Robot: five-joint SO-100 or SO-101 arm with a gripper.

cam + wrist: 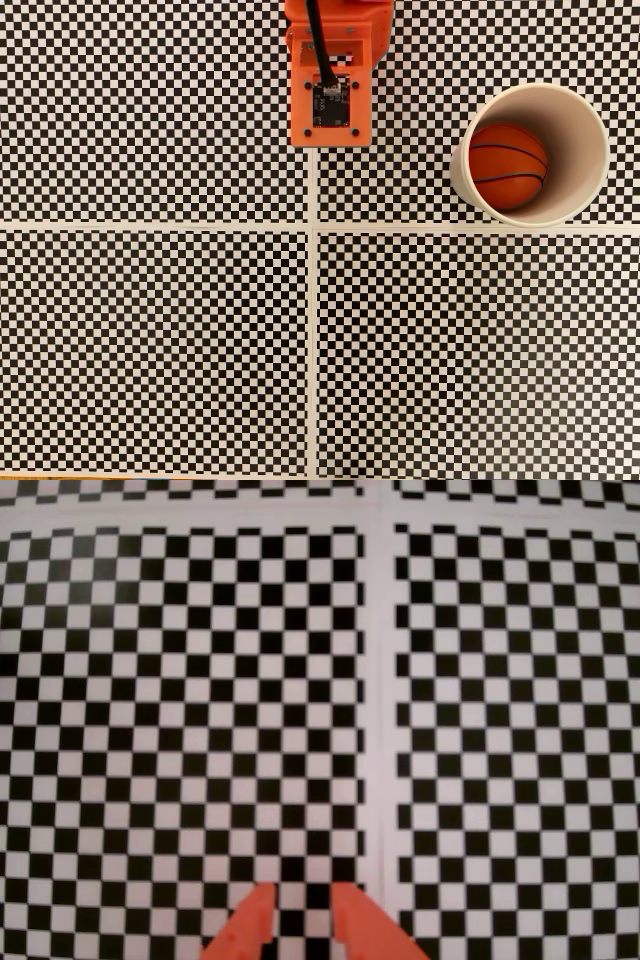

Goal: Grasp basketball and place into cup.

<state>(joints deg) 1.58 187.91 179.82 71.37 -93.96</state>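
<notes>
Basketball (pixel 508 165) is sitting inside the cup (pixel 585 120) at the upper right of the fixed view, gripper (pixel 303 895) empty with just a narrow gap between its tips at the bottom of the wrist view, so the only risk I see is a stray arm swing tipping the cup.

Fixed view top-down, wrist view low, downward

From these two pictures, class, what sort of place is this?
Probably a robot test bench: a checkerboard-patterned table, an orange arm whose gripper hovers over it, and a paper cup holding a small basketball.
</notes>
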